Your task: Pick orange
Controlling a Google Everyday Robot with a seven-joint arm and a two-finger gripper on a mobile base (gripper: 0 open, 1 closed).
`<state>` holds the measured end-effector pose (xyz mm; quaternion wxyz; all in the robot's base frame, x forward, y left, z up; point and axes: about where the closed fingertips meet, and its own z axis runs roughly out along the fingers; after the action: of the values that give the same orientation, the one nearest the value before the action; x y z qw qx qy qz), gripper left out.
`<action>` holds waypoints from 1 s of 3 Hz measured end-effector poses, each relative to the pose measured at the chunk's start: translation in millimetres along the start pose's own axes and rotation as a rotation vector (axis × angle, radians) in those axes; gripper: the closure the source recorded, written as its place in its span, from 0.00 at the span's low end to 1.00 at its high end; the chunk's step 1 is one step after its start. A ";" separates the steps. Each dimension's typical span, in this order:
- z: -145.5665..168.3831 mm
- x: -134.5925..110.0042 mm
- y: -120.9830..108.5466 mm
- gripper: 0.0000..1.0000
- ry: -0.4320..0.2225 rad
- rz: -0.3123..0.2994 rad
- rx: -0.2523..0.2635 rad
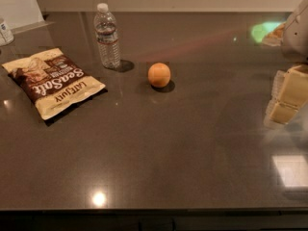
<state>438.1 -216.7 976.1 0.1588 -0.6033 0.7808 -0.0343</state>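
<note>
The orange (pixel 159 74) is a small round fruit resting on the dark counter (pixel 168 148), a little right of the water bottle. My gripper (pixel 287 96) is at the right edge of the view, its pale blocky fingers hanging above the counter, well to the right of the orange and a little nearer the front. It holds nothing that I can see.
A clear water bottle (pixel 107 36) stands upright left of the orange. A brown and cream snack bag (pixel 53 82) lies flat at the left. A small container (pixel 5 32) sits at the far left edge. The counter's front edge runs along the bottom.
</note>
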 end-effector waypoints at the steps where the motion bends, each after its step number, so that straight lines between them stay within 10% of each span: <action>1: -0.6 -1.2 -0.6 0.00 -0.002 0.000 0.005; 3: 32.3 -51.5 -23.5 0.00 -0.093 0.034 0.012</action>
<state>480.8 -169.5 961.9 0.1994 -0.5898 0.7825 -0.0082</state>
